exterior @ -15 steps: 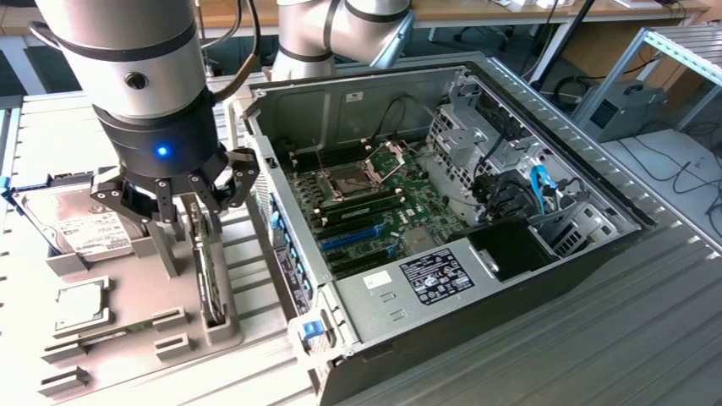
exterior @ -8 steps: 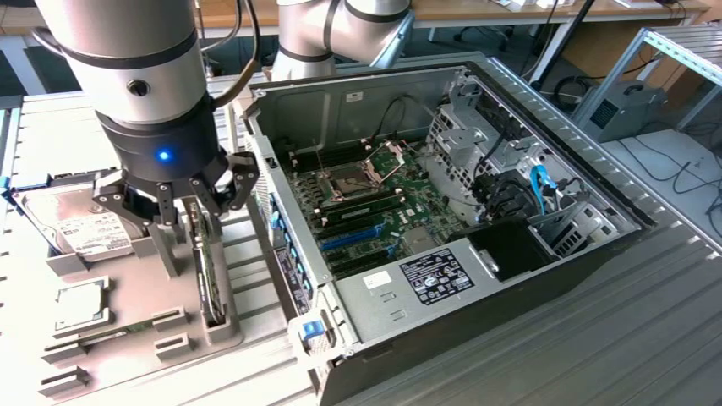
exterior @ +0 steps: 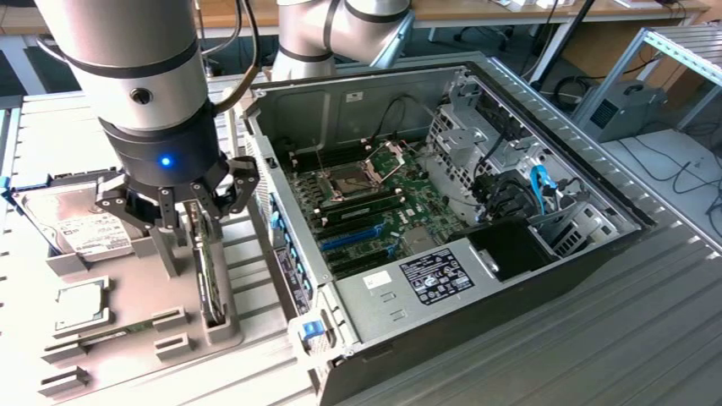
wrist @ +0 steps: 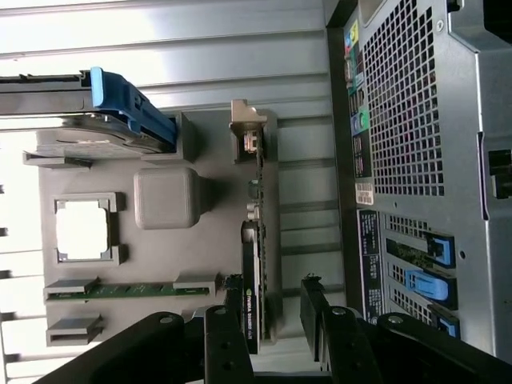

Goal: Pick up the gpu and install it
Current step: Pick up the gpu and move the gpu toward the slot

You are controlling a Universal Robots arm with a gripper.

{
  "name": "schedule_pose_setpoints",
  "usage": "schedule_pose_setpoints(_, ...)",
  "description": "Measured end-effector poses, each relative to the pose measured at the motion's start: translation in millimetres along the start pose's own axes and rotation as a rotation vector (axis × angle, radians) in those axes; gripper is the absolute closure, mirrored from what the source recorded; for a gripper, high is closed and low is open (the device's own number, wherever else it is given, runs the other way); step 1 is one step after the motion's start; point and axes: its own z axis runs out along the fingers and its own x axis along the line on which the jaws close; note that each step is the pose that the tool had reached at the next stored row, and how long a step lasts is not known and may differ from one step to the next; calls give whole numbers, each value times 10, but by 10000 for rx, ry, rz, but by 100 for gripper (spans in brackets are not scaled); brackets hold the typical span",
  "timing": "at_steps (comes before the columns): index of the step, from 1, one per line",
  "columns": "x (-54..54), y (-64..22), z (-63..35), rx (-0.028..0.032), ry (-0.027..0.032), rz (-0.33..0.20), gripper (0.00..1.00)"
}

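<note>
Gripper point(exterior: 201, 222): fingers spread wide, nothing held, one to each side of the card's upper edge.
GPU point(wrist: 254, 240): standing on its long edge in a slot of the gray fixture point(exterior: 130, 283), not gripped.
Clearance: open gap between the card and the case-side finger point(wrist: 318, 324); other finger just beside the card's face.
Neighbours: hard drive point(exterior: 73, 224), CPU point(exterior: 79, 306) and memory stick point(exterior: 113, 334) on the same fixture, apart from the card.
Computer case point(exterior: 373, 110): side open, just beside the fixture on the exterior view's right; blue expansion slots point(exterior: 350, 238) uncovered.
</note>
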Motion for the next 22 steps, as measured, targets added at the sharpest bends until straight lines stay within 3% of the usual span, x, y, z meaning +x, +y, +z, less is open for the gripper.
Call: schedule_pose_setpoints(22, 18, 15, 188, 1, 0, 0, 58)
